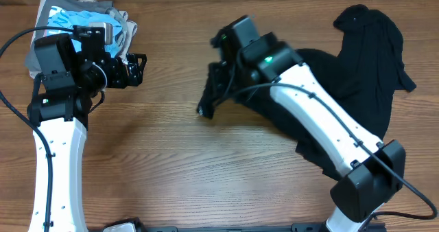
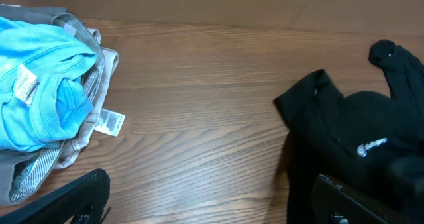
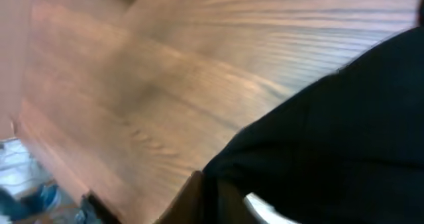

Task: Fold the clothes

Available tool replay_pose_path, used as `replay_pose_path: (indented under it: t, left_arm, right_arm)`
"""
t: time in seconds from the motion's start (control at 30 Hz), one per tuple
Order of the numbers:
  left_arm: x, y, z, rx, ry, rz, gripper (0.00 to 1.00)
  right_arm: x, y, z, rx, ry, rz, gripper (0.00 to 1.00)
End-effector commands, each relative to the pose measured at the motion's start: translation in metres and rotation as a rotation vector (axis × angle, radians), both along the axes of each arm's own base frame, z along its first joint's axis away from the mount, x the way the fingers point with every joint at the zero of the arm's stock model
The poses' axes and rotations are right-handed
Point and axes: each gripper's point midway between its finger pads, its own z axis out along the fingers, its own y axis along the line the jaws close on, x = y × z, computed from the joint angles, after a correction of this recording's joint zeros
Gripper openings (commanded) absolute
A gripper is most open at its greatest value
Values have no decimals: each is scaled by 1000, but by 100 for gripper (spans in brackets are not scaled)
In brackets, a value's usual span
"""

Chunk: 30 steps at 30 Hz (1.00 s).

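**A:** Start close in. What is the bare stretch of table [image 1: 171, 170] in front of the arms for?

**B:** My guess is that it is the folding ground. Nothing lies there, and a limp shirt needs flat room to be spread.

**A:** And the left gripper [image 1: 135, 69]?

**B:** It is spread wide and holds nothing. Its own camera shows one finger [image 2: 79, 196] at each lower corner with only wood between them. It hangs over the table's left part, facing the black cloth, so I read it as waiting to take a second corner.

**A:** The right gripper [image 1: 209, 95]?

**B:** It sits near the middle of the table at the left edge of the black clothes [image 1: 363, 60], and a dark flap hangs just below it. Its wrist view is half filled with black fabric where the fingers should be. I cannot tell if it is clamped or loose. The cloth stretching towards it suggests a grip on a hem, probably to drag the garment into the open.

**A:** Where is the bulk of the clothes?

**B:** Bunched in a heap on the far right, partly under the right arm and not yet flat. A small white logo [image 2: 372, 146] faces up.

**A:** Furthest away?

**B:** A blue and grey bundle [image 1: 79, 19] in the far left corner, well apart from the black cloth and seemingly set aside.
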Motion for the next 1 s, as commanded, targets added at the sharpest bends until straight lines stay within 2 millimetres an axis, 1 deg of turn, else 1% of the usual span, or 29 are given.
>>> replay_pose_path:
  t: [0.0,0.03,0.1,0.13,0.27,0.3,0.33,0.37,0.4,0.43,0.47,0.5,0.53,0.6,0.63,0.67,0.73,0.77,0.83,0.9,0.93,0.97]
  left_arm:
    - [4,4,11,3,-25,14,100]
    - [4,4,11,5,-26,13,100]
    - [4,5,11,10,-24,20,100]
    - [4,8,9,19,-19,32,100]
    - [2,8,6,20,-2,36,100]
    - [1,7,5,19,2,35,100]
    - [1,6,5,16,4,29,100]
    - [1,3,5,14,5,20,100]
    - [1,-4,5,23,2,-4,100]
    - [0,-9,5,32,-2,-23,100]
    - [0,-18,5,48,-9,-57,100]
    - [-1,-29,5,59,-14,-95,100]
    - [-2,-40,5,65,-17,-125,100]
    - [-6,-67,4,83,-26,-204,100]
    - [-8,-81,3,100,-26,-232,100]
    - [-10,-92,2,122,-26,-247,100]
    - [-14,-113,0,147,-25,-282,100]
    - [-19,-127,-2,167,-24,-308,100]
    - [-27,-147,-6,198,-18,-343,100]
    - [-33,-159,-7,205,-10,-353,100]
    - [-34,-164,-8,204,-6,-354,100]
    - [-36,-168,-9,202,-5,-362,100]
  right_arm:
    - [-24,26,10,18,-20,87,43]
    - [-30,27,10,9,-22,109,51]
    - [-34,23,11,-2,-15,112,57]
    - [-29,12,14,-16,-18,85,58]
    - [8,-61,33,-54,-41,-117,61]
    - [24,-99,39,-69,-46,-215,64]
    - [33,-125,42,-76,-44,-281,70]
    - [46,-162,43,-82,-34,-373,73]
    - [59,-214,40,-92,-11,-501,74]
    - [63,-235,38,-96,0,-554,74]
    - [68,-268,34,-104,14,-633,74]
    - [73,-303,28,-111,30,-716,74]
    - [75,-323,23,-114,40,-761,74]
    - [77,-362,8,-121,69,-844,74]
    - [78,-382,-3,-130,90,-877,74]
    - [77,-397,-15,-136,112,-904,74]
    - [75,-419,-35,-139,156,-949,74]
    - [72,-435,-52,-140,195,-983,74]
    - [70,-453,-77,-142,251,-1019,74]
    - [67,-461,-98,-149,298,-1020,74]
    - [65,-465,-113,-152,337,-1022,74]
    - [64,-466,-119,-152,353,-1023,74]
